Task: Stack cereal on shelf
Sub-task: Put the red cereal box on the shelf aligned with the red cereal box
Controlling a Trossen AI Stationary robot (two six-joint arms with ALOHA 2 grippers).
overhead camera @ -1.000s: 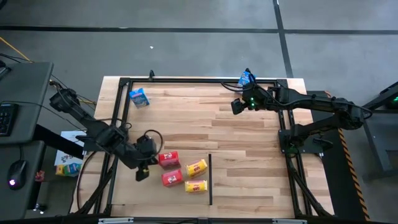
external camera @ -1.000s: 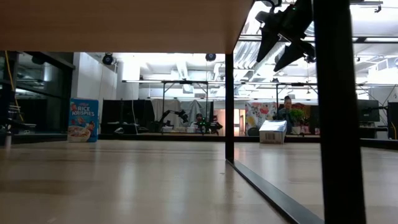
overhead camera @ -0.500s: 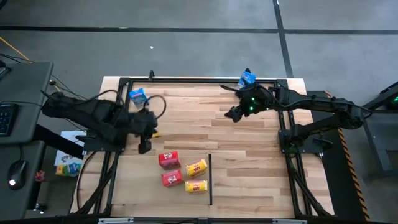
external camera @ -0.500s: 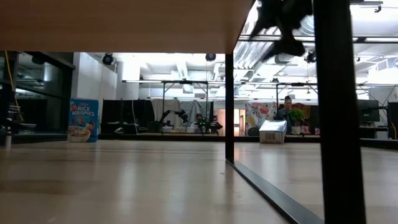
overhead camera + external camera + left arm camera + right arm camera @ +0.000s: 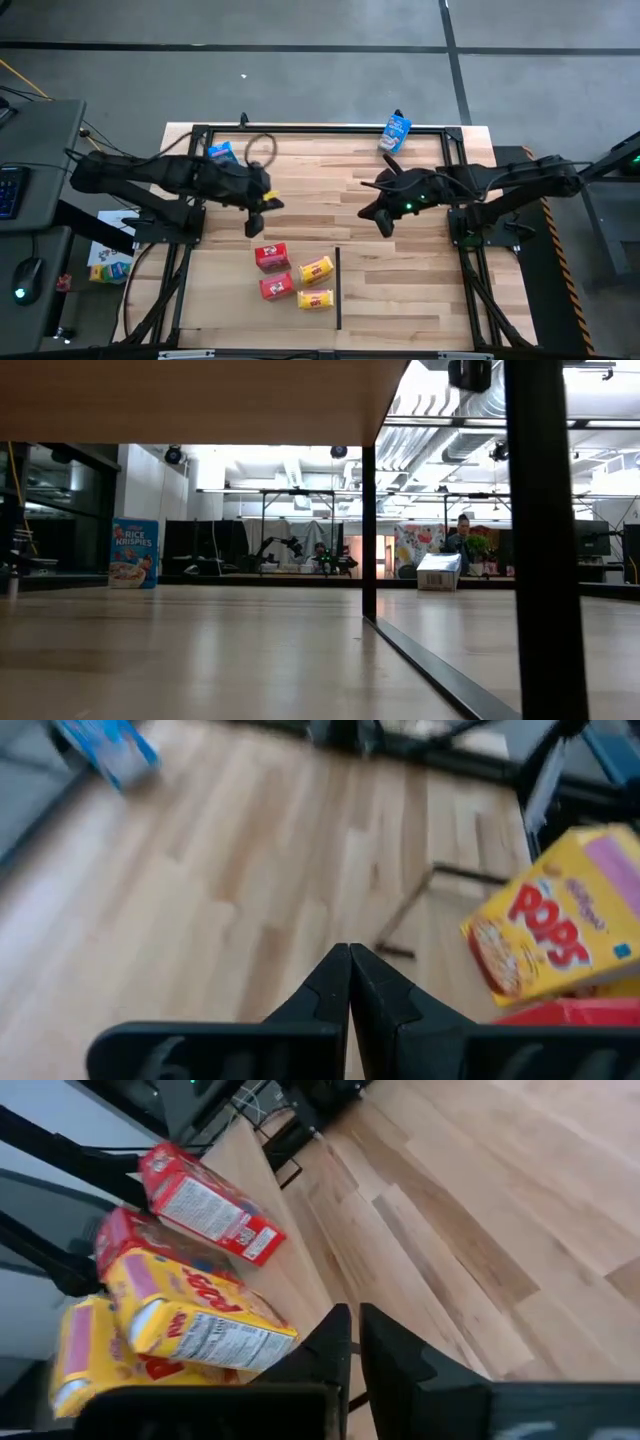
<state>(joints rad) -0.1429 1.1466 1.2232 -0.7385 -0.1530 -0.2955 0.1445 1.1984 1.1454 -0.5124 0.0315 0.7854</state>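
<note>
Two red cereal cartons [image 5: 271, 257] [image 5: 277, 287] and two yellow ones [image 5: 316, 270] [image 5: 315, 299] lie clustered on the raised wooden shelf at the table's front. A blue carton [image 5: 222, 153] stands far left, half behind my left arm. Another blue carton [image 5: 396, 131] sits at the far rail of the black frame. My left gripper [image 5: 252, 225] hangs shut above the table, just beyond the red cartons. My right gripper [image 5: 385, 225] hangs shut over the table's middle right. Each wrist view shows shut fingers, left [image 5: 350, 955] and right [image 5: 350, 1320], with nothing between them.
A black frame [image 5: 300, 128] borders the table, with uprights by each arm's base. A thin black strip [image 5: 338, 288] lies beside the yellow cartons. In the low view a wooden board [image 5: 190, 400] and black posts [image 5: 369, 530] stand close; a person sits far behind.
My left gripper has risen from beside the red cartons and swung toward the table's far edge and right. My right gripper has swung from the far rail near the blue carton toward the table's near side and tipped up. The cartons have stayed put.
</note>
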